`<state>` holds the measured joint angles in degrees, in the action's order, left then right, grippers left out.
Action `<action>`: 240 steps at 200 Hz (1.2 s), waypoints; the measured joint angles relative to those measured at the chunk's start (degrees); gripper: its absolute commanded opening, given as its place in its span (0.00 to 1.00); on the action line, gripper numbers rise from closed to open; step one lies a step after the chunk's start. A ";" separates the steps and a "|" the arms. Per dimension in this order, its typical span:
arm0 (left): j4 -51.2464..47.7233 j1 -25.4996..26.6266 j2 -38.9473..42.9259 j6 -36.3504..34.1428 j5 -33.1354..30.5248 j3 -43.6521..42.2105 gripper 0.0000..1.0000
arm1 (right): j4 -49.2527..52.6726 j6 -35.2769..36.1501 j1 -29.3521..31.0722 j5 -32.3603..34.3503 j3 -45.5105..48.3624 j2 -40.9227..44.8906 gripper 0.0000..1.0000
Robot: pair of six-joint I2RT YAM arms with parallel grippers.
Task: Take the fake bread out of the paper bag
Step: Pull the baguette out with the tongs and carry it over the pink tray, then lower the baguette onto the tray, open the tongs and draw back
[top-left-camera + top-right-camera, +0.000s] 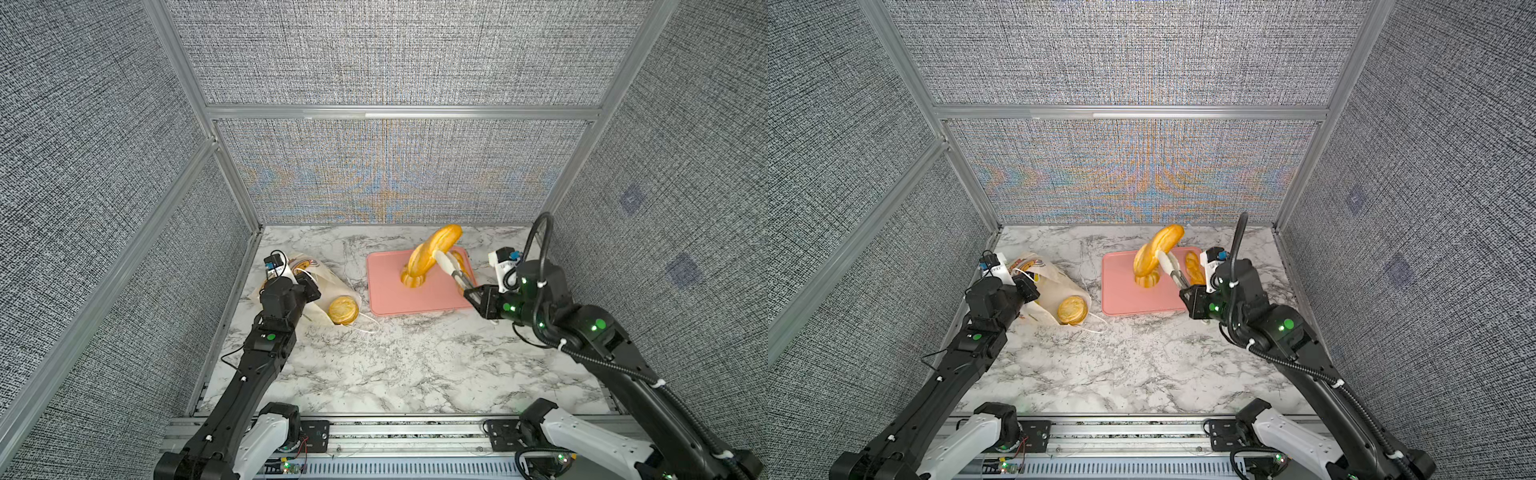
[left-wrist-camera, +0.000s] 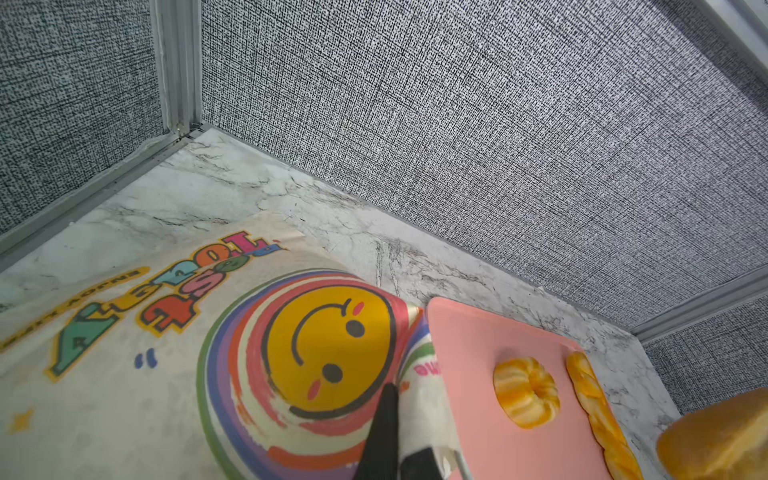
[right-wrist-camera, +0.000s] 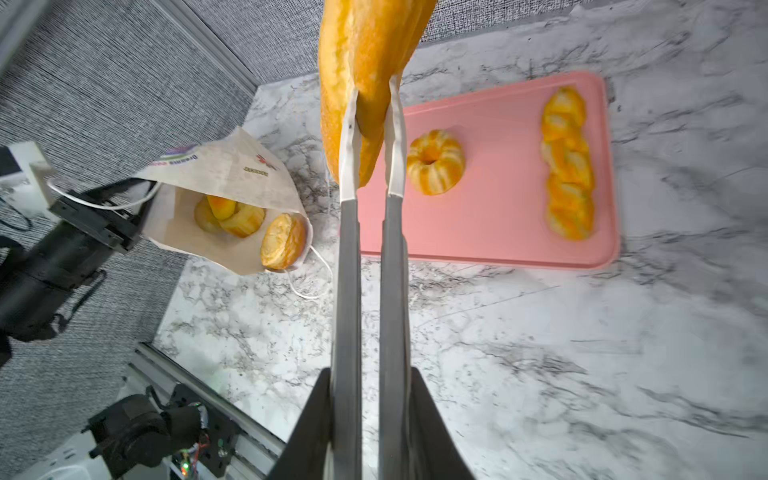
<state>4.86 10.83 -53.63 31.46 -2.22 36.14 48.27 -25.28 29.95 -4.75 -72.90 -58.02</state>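
Note:
The paper bag (image 1: pixel 318 274) (image 3: pixel 232 170) lies on its side at the left, mouth toward the front. My left gripper (image 1: pixel 309 286) (image 2: pixel 395 395) is shut on its rim. A round bun (image 1: pixel 343 309) (image 3: pixel 284 241) sits in the mouth, and more fake bread (image 3: pixel 232 216) shows deeper inside. My right gripper (image 1: pixel 473 293) (image 3: pixel 370 374) is shut on metal tongs (image 3: pixel 370 270), which clamp a long loaf (image 1: pixel 432 251) (image 3: pixel 365 62) above the pink tray (image 1: pixel 395 299). A ring bun (image 3: pixel 435 162) and a twisted loaf (image 3: pixel 569 166) lie on the tray.
The marble table (image 1: pixel 395 365) is walled by grey panels at the back and both sides. The bag's white cord handle (image 1: pixel 365 326) trails on the table by its mouth. The tray stands at the back centre, a short gap from the bag.

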 measured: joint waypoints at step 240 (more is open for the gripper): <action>-1.55 -0.02 2.73 -1.49 4.20 -1.64 0.00 | 15.30 29.94 -13.99 4.57 -21.33 -40.35 0.13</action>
<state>3.31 10.81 -50.89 29.98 1.98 34.50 63.57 4.67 15.97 -0.19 -94.24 -98.37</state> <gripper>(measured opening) 0.054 0.241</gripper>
